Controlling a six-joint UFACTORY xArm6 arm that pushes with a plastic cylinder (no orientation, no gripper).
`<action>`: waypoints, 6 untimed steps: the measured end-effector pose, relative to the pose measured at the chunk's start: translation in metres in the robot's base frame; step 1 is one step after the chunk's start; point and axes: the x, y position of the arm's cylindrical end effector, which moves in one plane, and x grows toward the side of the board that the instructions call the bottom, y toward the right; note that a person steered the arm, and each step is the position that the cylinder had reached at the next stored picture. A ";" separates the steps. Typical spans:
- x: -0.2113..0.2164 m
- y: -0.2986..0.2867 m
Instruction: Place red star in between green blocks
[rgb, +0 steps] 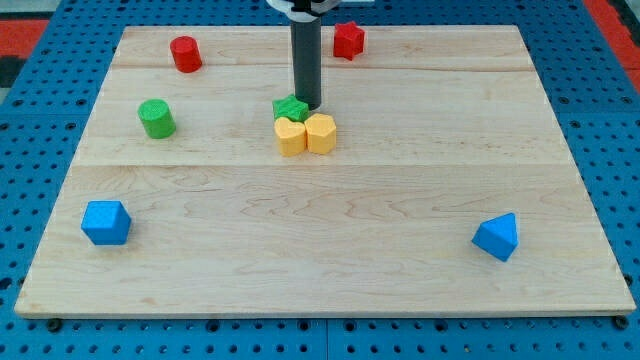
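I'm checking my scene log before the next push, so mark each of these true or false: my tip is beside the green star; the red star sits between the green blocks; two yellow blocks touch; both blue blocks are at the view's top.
My tip is right beside the green star: true.
The red star sits between the green blocks: false, it is near the view's top, away from the green cylinder.
The two yellow blocks touch: true.
Both blue blocks are at the view's top: false, near the bottom.
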 end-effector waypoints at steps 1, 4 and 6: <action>-0.015 0.050; -0.151 0.149; -0.150 0.051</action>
